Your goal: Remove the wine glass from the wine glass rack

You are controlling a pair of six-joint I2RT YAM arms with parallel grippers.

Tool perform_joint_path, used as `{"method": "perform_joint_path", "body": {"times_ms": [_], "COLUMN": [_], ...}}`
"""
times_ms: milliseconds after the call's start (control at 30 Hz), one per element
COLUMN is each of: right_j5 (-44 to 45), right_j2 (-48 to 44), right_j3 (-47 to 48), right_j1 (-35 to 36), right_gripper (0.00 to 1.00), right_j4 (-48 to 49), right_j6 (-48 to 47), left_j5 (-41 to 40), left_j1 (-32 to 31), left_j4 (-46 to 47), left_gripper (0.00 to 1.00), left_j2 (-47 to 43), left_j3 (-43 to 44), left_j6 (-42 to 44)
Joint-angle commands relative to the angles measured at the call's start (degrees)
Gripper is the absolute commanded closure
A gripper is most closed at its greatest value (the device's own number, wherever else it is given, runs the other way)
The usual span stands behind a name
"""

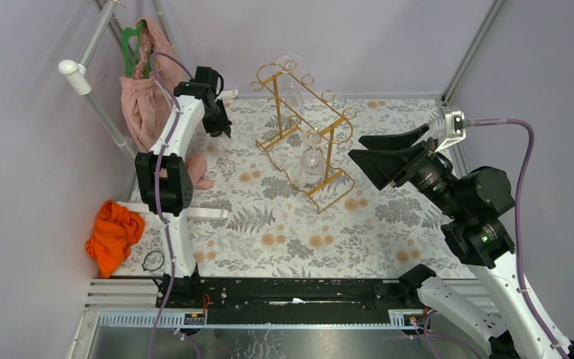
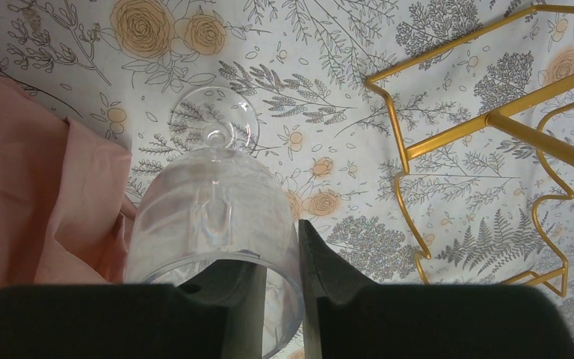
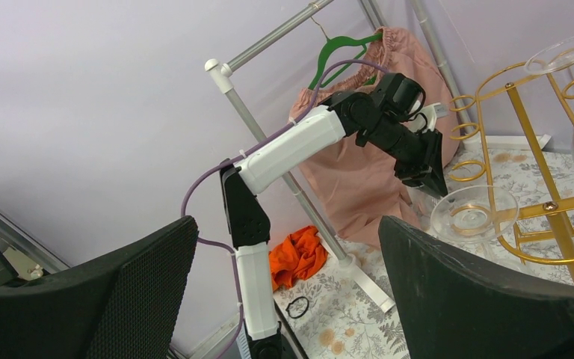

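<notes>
The gold wire wine glass rack (image 1: 303, 123) stands at the back middle of the floral tablecloth. Two clear wine glasses hang in it upside down, one at the near end (image 1: 312, 161) and one at the far end (image 1: 293, 82). My left gripper (image 1: 218, 126) is left of the rack, shut on the rim of a third wine glass (image 2: 209, 209), with one finger inside the bowl and one outside. That glass has its foot (image 2: 217, 120) pointing down at the cloth, clear of the rack's foot frame (image 2: 486, 134). My right gripper (image 1: 359, 147) is open and empty, right of the rack.
A pink garment (image 1: 146, 97) on a green hanger hangs from the clothes stand at the back left, and its hem lies next to the held glass (image 2: 37, 194). An orange cloth (image 1: 112, 235) and a black hair band (image 1: 153, 260) lie at the left edge.
</notes>
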Motion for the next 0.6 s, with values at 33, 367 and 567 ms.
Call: {"method": "perform_joint_path", "body": {"times_ms": [33,367,567], "right_j5": [0.31,-0.25,-0.52], "right_j2": [-0.40,-0.35,-0.17], "right_j3": [0.68,-0.19,-0.90], "right_j1": [0.37,0.38,0.43], "right_gripper": [0.00,0.00,0.00], "right_j4": [1.96,2.97,3.26], "right_j6": [-0.53,0.35,0.76], "left_j5": [-0.26,-1.46,-1.43], "left_j1": [0.34,0.34,0.34], "left_j4": [1.88,3.29,3.05], "left_gripper": [0.95,0.72,0.50], "left_j2": [-2.32,-5.48,-7.08], "left_j3": [-4.21,-7.90,-7.28], "left_j6": [-0.56,-0.40,-0.41]}}
